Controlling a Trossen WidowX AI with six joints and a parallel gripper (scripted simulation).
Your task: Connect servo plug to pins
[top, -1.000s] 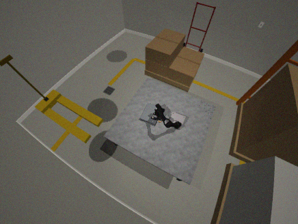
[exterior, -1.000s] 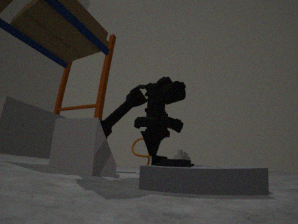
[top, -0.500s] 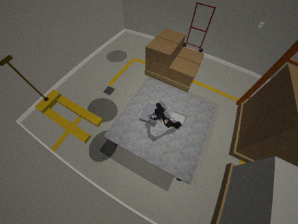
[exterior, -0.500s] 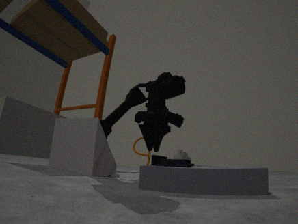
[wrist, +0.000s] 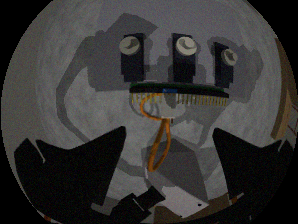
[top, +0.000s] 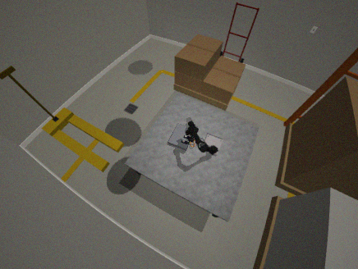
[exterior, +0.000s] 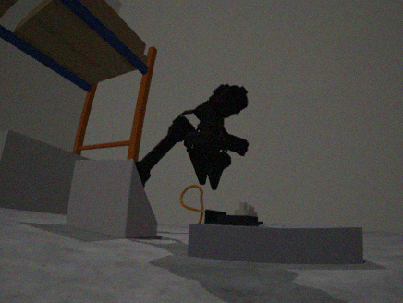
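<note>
My gripper (exterior: 208, 186) (wrist: 172, 132) is open and empty, its fingertips raised above the plug and wide on both sides of the lead. The pale plug (wrist: 169, 106) is at the pin row in front of the blue band (wrist: 170, 90), looks square to the row and covers the pins there. Whether it is fully on is too small to tell. The dot and the hole order cannot be made out. The orange lead (wrist: 159, 150) (exterior: 181, 198) loops up from the plug's near end. The pins (wrist: 202, 100) beside it look straight.
The row's dark strip lies along the edge of a grey block (exterior: 277, 245) (top: 176, 134). Three dark upright housings with round pale tops, one here (wrist: 184, 65), stand behind the row. A pale box (exterior: 99, 196) stands by the arm's base on the grey table (top: 213, 184).
</note>
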